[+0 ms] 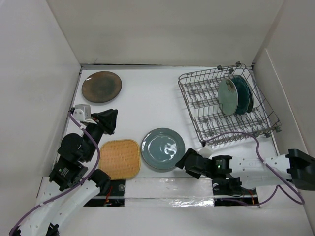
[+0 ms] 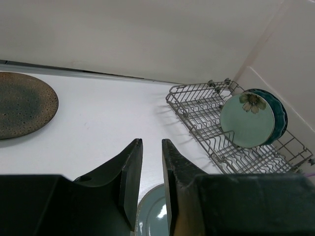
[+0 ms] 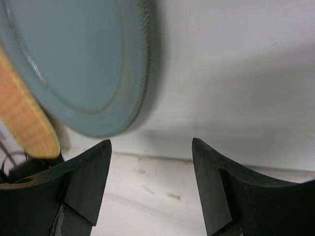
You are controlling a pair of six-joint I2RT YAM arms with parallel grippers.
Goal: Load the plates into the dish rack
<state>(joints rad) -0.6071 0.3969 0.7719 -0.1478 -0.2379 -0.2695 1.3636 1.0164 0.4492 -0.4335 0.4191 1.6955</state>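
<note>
The two arms sit closest to the lens. The left pincer [image 1: 109, 119] hangs over the desk [image 1: 147, 98] at about 9 o'clock in the overhead view. Its fingers stand a narrow slit apart with nothing between them, as its own wrist view [image 2: 151, 142] shows. The right pincer [image 1: 182, 161] lies low at about 5 o'clock, spread wide and empty [image 3: 151, 142]. It points at the near right edge of the grey-blue plate [image 1: 162, 148]. It may be just short of the rim, though the overhead view is too coarse to be sure.

The dish rack [image 1: 197, 96] stands at 2 o'clock, set at an angle to the desk's edges. Three plates stand upright on edge between the tines in its right half. The floral plate [image 1: 228, 97] is in front, and the teal plate [image 1: 244, 93] and one more are close behind it.

Three plates lie flat on the desk. The tan woven plate [image 1: 119, 158] is at 7 o'clock. The grey-blue plate is just to its right at 6 o'clock, and in the right wrist view its rim [image 3: 74, 59] overlaps the tan one [image 3: 24, 118]. The dark brown plate [image 1: 102, 86] rests well apart at 10 o'clock, near the back wall.
</note>
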